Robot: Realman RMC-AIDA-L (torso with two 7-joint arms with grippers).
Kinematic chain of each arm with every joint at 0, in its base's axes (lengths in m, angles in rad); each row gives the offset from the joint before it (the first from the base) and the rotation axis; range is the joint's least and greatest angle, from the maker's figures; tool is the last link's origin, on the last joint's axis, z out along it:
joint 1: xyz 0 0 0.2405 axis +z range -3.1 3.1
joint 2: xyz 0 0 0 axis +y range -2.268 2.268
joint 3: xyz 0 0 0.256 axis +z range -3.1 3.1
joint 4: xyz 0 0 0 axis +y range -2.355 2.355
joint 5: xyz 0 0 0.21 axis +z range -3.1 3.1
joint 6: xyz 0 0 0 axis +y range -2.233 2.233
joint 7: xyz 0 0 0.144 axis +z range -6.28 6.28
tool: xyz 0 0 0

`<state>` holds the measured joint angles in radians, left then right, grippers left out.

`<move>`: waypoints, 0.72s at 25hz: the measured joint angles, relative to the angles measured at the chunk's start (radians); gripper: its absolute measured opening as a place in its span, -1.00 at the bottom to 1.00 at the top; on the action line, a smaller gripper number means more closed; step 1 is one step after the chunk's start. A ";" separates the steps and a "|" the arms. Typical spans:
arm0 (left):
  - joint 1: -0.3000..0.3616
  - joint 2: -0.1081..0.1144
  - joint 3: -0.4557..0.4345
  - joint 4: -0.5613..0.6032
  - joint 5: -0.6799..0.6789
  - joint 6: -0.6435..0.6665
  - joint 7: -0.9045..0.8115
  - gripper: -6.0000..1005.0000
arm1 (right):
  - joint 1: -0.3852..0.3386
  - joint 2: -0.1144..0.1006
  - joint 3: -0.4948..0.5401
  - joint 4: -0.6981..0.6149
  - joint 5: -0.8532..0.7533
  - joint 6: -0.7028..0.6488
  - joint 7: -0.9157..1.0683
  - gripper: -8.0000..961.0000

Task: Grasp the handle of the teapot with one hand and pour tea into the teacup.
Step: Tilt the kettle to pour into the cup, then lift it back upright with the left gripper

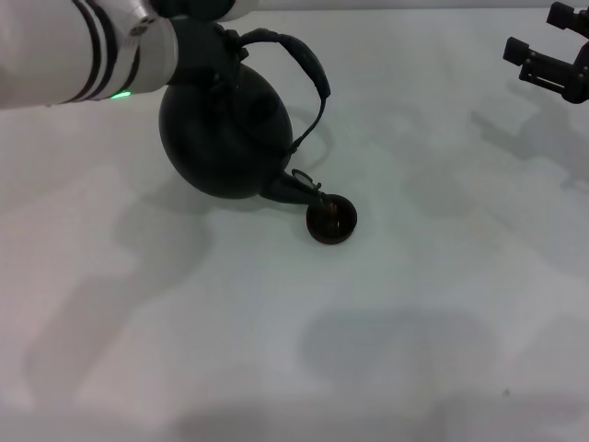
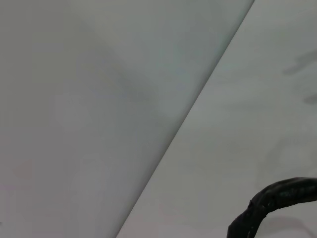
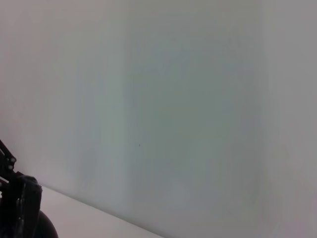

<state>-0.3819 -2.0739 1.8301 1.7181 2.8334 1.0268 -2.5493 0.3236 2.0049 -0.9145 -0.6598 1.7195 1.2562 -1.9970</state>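
Observation:
The round black teapot [image 1: 225, 138] hangs tilted above the white table, its short spout [image 1: 293, 187] dipped down to the rim of the small dark teacup [image 1: 331, 220]. The arched black handle [image 1: 308, 69] sticks out toward the upper right. My left gripper [image 1: 219, 44] is shut on the handle at its near end, and its fingers merge with the dark pot. A piece of the handle [image 2: 277, 198] also shows in the left wrist view. My right gripper [image 1: 538, 35] hovers open at the far right, well away from both.
The white table [image 1: 414, 350] stretches in front of and to the right of the cup, with only shadows on it. Its far edge [image 2: 198, 99] runs against a plain grey wall.

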 joint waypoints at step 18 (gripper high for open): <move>-0.042 0.002 -0.008 -0.012 0.000 0.054 0.003 -0.76 | 0.001 0.000 0.002 0.012 0.000 0.000 -0.011 0.81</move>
<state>-0.4241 -2.0724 1.8225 1.7059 2.8332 1.0810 -2.5466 0.3248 2.0049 -0.9122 -0.6474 1.7196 1.2563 -2.0080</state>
